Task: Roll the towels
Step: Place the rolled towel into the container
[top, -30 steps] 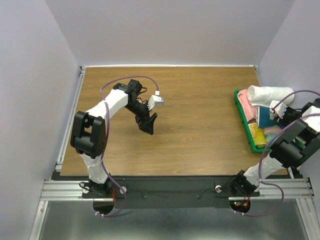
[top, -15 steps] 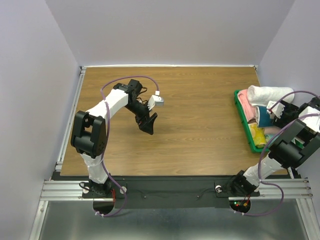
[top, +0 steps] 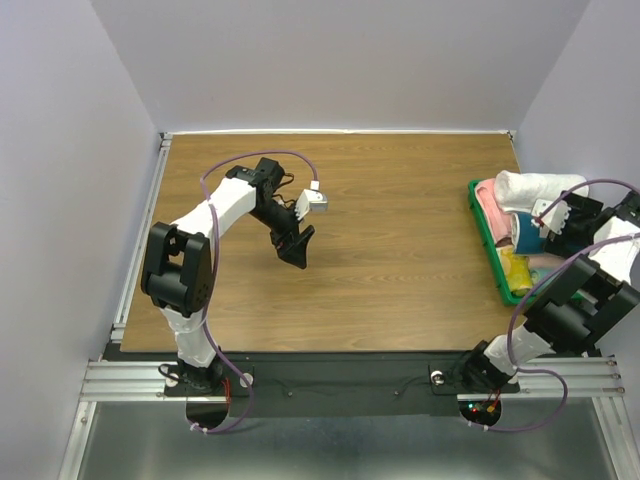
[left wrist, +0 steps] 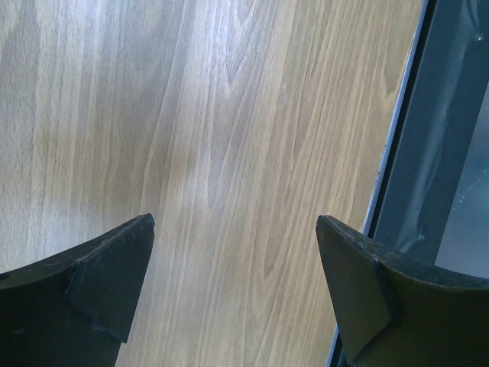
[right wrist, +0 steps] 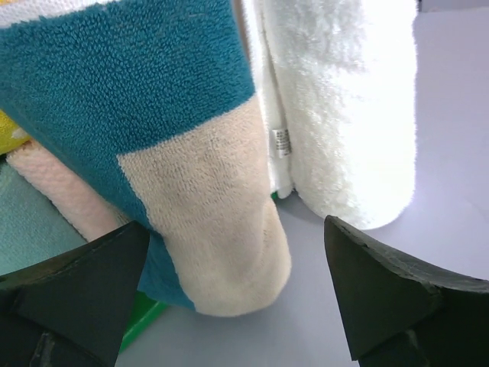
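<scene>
A rolled teal towel with a cream border (right wrist: pixel 137 84) lies in the green tray (top: pixel 486 248) at the table's right edge, seen from above as a teal roll (top: pixel 527 233). My right gripper (right wrist: pixel 236 223) hovers at the roll's cream end, open, its fingers standing wide on either side and off the cloth. In the top view the right gripper (top: pixel 566 222) sits over the tray's right side. My left gripper (top: pixel 296 252) hangs open over bare wood left of centre, and the left wrist view shows nothing between the left gripper (left wrist: pixel 235 222) fingers.
A white rolled towel (top: pixel 540 187) (right wrist: pixel 344 107) lies against the teal one at the tray's far end. Pink (top: pixel 489 207) and yellow (top: pixel 517 271) cloths also fill the tray. The grey side wall stands close behind the right arm.
The right gripper has opened wide and let go of the teal roll, and the right arm has lifted slightly. The left arm has not moved.
</scene>
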{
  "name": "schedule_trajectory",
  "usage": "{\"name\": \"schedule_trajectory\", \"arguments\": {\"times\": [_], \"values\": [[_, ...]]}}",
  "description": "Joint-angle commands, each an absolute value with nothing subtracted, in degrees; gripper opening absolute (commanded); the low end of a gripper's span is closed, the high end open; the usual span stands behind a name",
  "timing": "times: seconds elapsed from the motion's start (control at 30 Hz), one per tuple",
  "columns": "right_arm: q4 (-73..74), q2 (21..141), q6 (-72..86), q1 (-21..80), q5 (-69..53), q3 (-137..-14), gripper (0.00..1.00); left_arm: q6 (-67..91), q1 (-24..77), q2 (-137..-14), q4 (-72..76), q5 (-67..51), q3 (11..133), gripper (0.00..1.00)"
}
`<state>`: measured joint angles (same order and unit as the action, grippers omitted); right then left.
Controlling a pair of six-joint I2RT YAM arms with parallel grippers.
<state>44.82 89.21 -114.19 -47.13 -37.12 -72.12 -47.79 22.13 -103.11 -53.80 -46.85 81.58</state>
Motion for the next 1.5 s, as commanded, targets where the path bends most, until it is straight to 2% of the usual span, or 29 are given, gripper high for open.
{"name": "schedule_trajectory", "arguments": {"times": [0.0,0.33,0.37,0.4,0.43,0.63,0.8,0.83,0.93,1.0,1.07,1.17,1.2,1.3,1.47], "values": [[47.6,85.3,-148.3,-46.8,-39.6,-72.0,1.0,-49.5,22.4,-98.4,-54.7,-48.0,81.5,0.99],[66.6,74.8,-144.9,-42.6,-49.6,-75.8,1.0,-44.8,22.1,-92.8,-50.2,-47.2,79.4,0.99],[66.6,73.9,-140.6,-40.5,-49.9,-76.5,1.0,-44.1,21.9,-92.3,-49.8,-46.8,79.1,0.99],[62.8,73.0,-126.4,-37.6,-49.1,-76.9,1.0,-43.4,21.0,-91.8,-48.6,-46.8,78.9,0.99],[59.8,71.6,-119.9,-31.4,-47.9,-77.0,1.0,-42.5,20.6,-90.7,-47.7,-46.9,78.7,0.99],[45.9,74.2,-85.7,-14.3,-38.9,-81.6,1.0,-37.5,15.5,-88.2,-44.6,-46.8,79.2,0.99],[35.3,82.5,-58.5,5.0,-22.0,-88.4,1.0,-30.5,11.0,-83.8,-36.4,-41.2,78.2,0.99],[35.4,84.4,-49.7,9.3,-18.3,-93.2,1.0,-27.5,10.2,-82.7,-35.0,-39.6,78.2,0.99],[35.6,91.4,-31.7,12.6,-17.3,-100.0,1.0,-21.6,8.7,-81.0,-30.7,-34.1,78.0,0.99],[35.5,93.5,-24.6,12.7,-21.2,-102.6,1.0,-20.3,7.6,-80.2,-29.5,-31.7,77.5,0.99],[35.2,93.9,-15.4,13.2,-24.2,-101.7,1.0,-18.5,7.4,-78.6,-28.1,-28.9,76.4,0.99],[31.5,91.2,-6.3,13.8,-29.0,-92.7,1.0,-18.1,7.4,-75.2,-25.4,-24.6,72.0,0.99],[28.3,89.7,-3.5,14.3,-30.4,-86.2,1.0,-18.5,7.4,-73.6,-24.4,-23.4,69.6,0.99],[21.9,84.2,-1.2,15.5,-30.4,-71.8,1.0,-18.0,7.5,-71.7,-22.4,-20.6,65.1,0.99],[19.5,79.0,-0.3,17.2,-29.8,-61.0,1.0,-18.7,8.3,-68.0,-20.3,-17.2,57.5,0.99]]}}
